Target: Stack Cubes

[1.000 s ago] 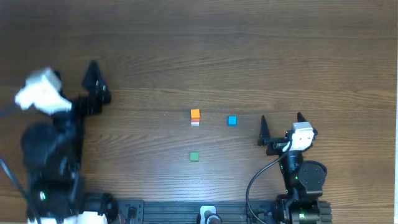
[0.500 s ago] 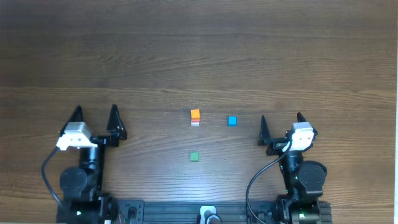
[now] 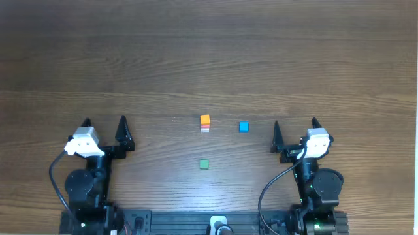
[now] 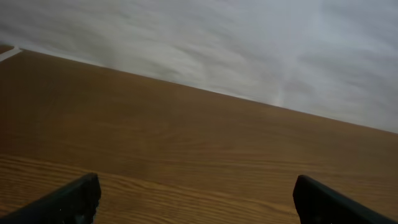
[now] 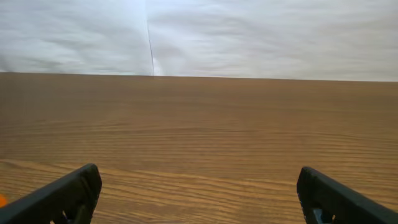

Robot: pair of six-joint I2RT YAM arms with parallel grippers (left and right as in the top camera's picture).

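We look down on a broad wooden worktop (image 3: 209, 52) that runs across the whole frame. At the lower left, the left gripper (image 3: 104, 125) has its fingers spread wide with nothing between them. At the lower right, the right gripper (image 3: 295, 128) is likewise spread and empty. Both are well apart from the cubes.

The cubes lie around the middle of the frame, between the two grippers. An orange cube (image 3: 205, 119) rests on what looks like a pink-red cube on top of a white cube (image 3: 205, 129), making a three-high stack just above centre. The blue cube (image 3: 243, 126) lies alone to the right of that stack, near it but not touching, on the right gripper's side. The green cube (image 3: 204, 164) lies alone below the stack, apart from it.

We judge the cubes to be small, light and rigid, with flat, fairly smooth faces. We would grip one across two opposite side faces, fingers square to them so it does not twist, using only a light squeeze. The stack is narrow and probably easy to topple, so an added cube should come down straight.
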